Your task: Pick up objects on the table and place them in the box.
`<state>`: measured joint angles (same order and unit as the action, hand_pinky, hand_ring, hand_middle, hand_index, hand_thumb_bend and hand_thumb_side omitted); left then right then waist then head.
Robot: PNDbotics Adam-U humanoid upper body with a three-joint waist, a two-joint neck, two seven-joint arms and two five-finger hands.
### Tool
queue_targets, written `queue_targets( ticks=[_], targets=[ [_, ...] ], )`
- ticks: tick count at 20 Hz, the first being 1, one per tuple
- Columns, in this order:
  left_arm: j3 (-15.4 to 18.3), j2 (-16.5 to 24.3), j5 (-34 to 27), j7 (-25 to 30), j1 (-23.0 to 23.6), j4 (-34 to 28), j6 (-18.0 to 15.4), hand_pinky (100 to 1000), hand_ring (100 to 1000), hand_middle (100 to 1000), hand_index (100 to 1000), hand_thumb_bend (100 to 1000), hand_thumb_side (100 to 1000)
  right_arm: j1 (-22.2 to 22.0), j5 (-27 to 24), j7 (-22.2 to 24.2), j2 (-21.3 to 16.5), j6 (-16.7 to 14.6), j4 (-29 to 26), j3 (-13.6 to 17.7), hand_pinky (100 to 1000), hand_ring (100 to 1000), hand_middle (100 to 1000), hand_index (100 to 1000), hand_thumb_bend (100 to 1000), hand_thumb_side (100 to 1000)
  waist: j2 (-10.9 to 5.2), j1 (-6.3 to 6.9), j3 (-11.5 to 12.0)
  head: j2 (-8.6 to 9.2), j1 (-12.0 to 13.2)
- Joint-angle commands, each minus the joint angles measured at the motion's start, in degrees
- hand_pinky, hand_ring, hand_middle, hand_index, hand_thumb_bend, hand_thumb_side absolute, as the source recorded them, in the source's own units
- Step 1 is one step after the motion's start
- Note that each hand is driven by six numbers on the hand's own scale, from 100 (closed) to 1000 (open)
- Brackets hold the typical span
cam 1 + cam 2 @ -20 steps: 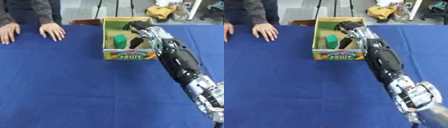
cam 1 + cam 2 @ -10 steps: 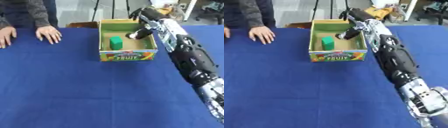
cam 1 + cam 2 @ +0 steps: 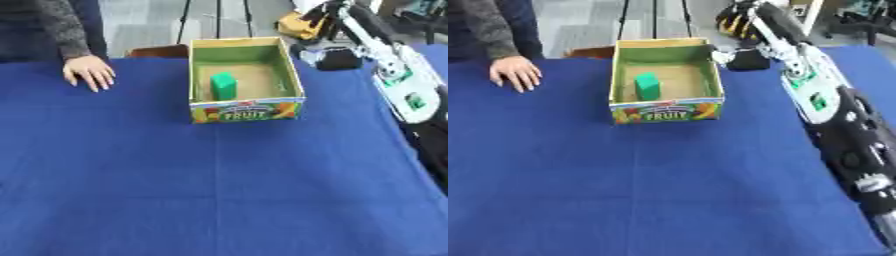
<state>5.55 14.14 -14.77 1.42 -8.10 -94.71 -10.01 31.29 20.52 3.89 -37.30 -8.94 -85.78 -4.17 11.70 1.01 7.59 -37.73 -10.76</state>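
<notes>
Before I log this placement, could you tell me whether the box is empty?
No, a green block stands inside the box on its floor.

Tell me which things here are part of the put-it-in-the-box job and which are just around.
Part of the job:
- box
- green block standing inside the box
- right hand, just right of the box

Just around:
- blue tablecloth
- a person's hand resting on the cloth
- yellow item on the floor behind

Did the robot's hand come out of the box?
Yes. The right hand was inside the box a second ago; now it is outside, past the box's right wall.
</notes>
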Motion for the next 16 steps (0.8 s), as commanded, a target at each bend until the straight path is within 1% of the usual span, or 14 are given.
queue_targets(
  ticks=[1,5,8,12,16],
  targets=[
    [0.85,0.62,0.19,-0.46,-0.32,-0.94,-0.16,670,884,758,744,588,713,-4.65,-6.97,-1.23,-1.35,0.73,-7.02,1.98,478,553,597,768,343,421,-0.61,-0.07,-0.46,-0.33,0.90],
    [0.95,0.44,0.24,-0.57,-0.02,-0.82,-0.17,670,884,758,743,587,713,-11.88,-9.71,-1.90,0.58,1.49,-11.43,3.10,477,551,595,768,331,423,-0.69,0.00,-1.78,-1.35,1.68],
    [0.97,0.42,0.26,-0.59,-0.18,-0.87,-0.23,670,884,758,743,587,713,-15.04,-9.87,-2.09,1.61,1.81,-13.07,3.59,476,550,593,768,324,426,-0.65,-0.06,-2.25,-1.90,1.83],
    [1.05,0.32,0.28,-0.65,0.05,-0.80,-0.23,670,884,758,743,587,713,-17.23,-9.75,-2.76,2.65,2.24,-13.48,4.26,473,547,589,766,314,426,-0.70,0.03,-2.55,-2.08,1.92],
    [1.03,0.25,0.26,-0.64,0.04,-0.81,-0.24,670,884,758,743,587,714,-17.88,-9.63,-3.14,3.26,2.29,-13.39,4.40,472,545,588,766,310,428,-0.65,0.09,-2.61,-2.26,1.98]
  ],
)
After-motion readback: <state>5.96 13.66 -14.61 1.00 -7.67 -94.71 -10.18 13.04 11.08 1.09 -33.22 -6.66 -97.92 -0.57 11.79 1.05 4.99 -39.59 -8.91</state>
